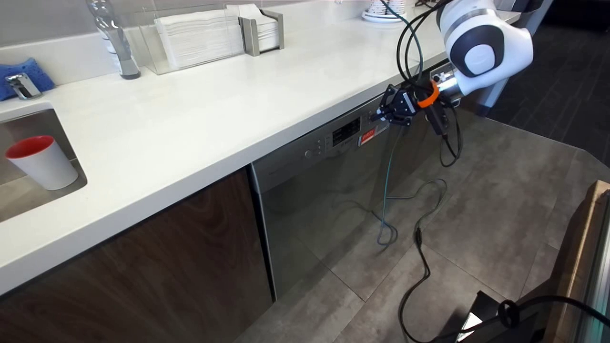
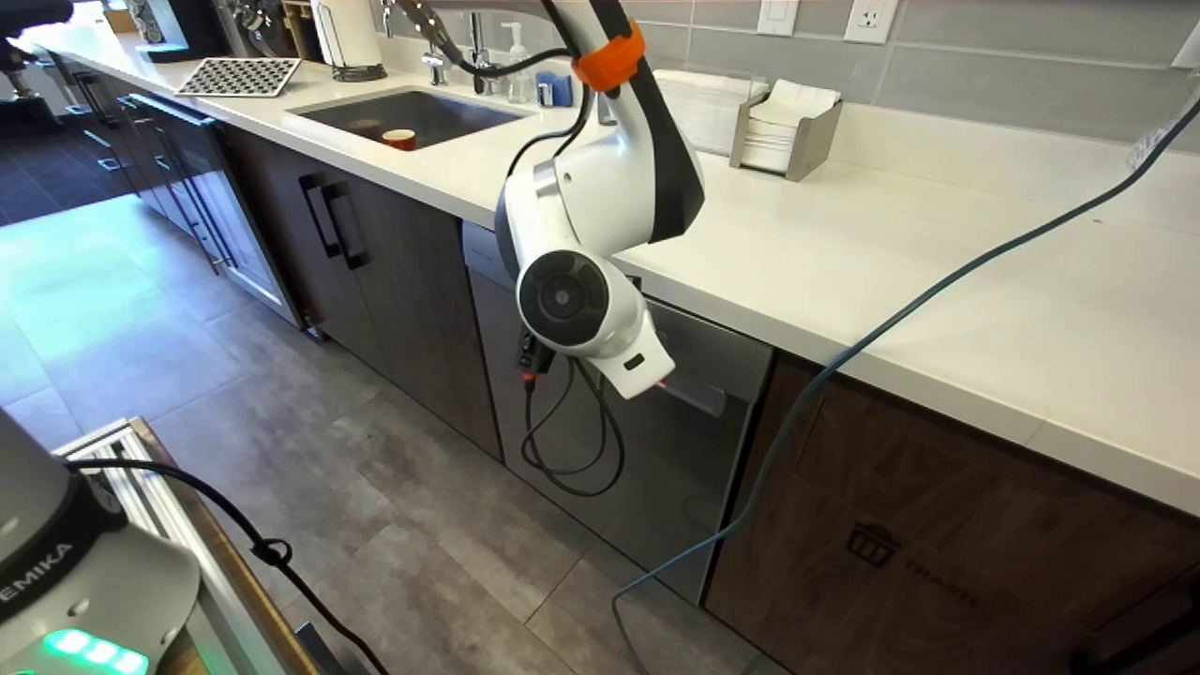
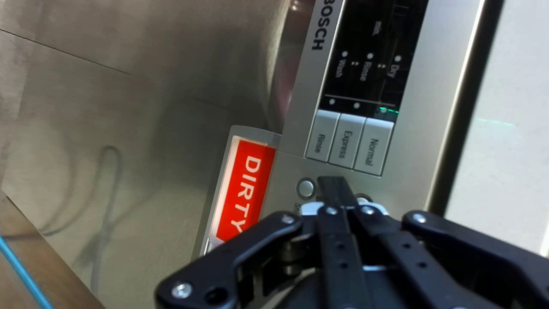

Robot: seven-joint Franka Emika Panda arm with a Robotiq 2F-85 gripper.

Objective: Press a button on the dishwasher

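The dishwasher is a grey steel front in both exterior views [image 1: 329,224] [image 2: 647,487]. The wrist view shows its control panel [image 3: 409,189], with a dark display [image 3: 373,47] and the Rinse [image 3: 320,137], Express [image 3: 346,141] and Normal [image 3: 373,148] keys. Below these keys is a round button [image 3: 306,188]. A second round button [image 3: 363,198] is partly hidden behind my fingers. My gripper [image 3: 336,184] is shut and empty, its tips over the panel between the round buttons. I cannot tell whether they touch. In an exterior view the gripper [image 1: 379,115] is at the panel's far end.
A red DIRTY sign [image 3: 245,189] is on the dishwasher beside the gripper. The white countertop edge [image 1: 305,128] overhangs the panel. Cables [image 1: 421,257] run across the floor, and a blue cable [image 2: 834,366] crosses before the counter. Dark wood cabinets [image 1: 143,267] flank the dishwasher.
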